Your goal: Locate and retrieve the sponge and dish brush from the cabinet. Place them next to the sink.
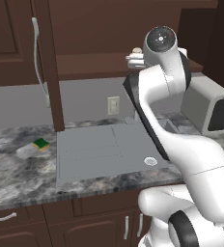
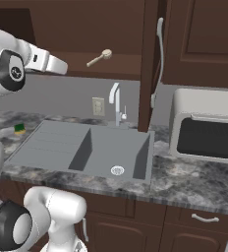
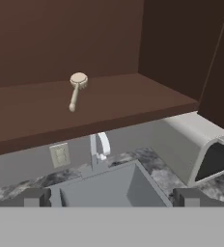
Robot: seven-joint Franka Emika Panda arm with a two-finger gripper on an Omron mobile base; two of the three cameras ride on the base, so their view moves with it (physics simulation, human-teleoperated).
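The gripper (image 3: 112, 197) sits nearest in the hand view; its two dark fingertips (image 3: 36, 197) stand far apart at the bottom, with nothing between them; it holds nothing.

Just past the tips lies the sink (image 3: 115, 189), a grey basin set in the grey marbled counter (image 1: 17, 169); in the right base view the sink (image 2: 57, 142) has a flat part on one side, a deep part on the other, and a round drain (image 2: 117, 170) in the deep part; the chrome faucet (image 2: 117, 104) stands at its back edge.

The sponge (image 1: 41, 144), yellow with a green top, lies flat on the counter just beside the sink's left side; in the right base view the sponge (image 2: 20, 129) peeks out near the arm.

A grey box-shaped machine (image 2: 207, 125) with a dark window sits on the counter to the right of the sink; a pale wall outlet (image 2: 98, 106) is on the grey wall behind the faucet.

Farther up is the cabinet (image 2: 130, 69), dark brown, with its door (image 2: 148, 59) swung out and a long pale handle (image 2: 159, 54) on it; the dish brush (image 3: 77, 89) lies on the shelf, round head toward the back wall and thin handle toward the front edge; the gripper is well apart from it.
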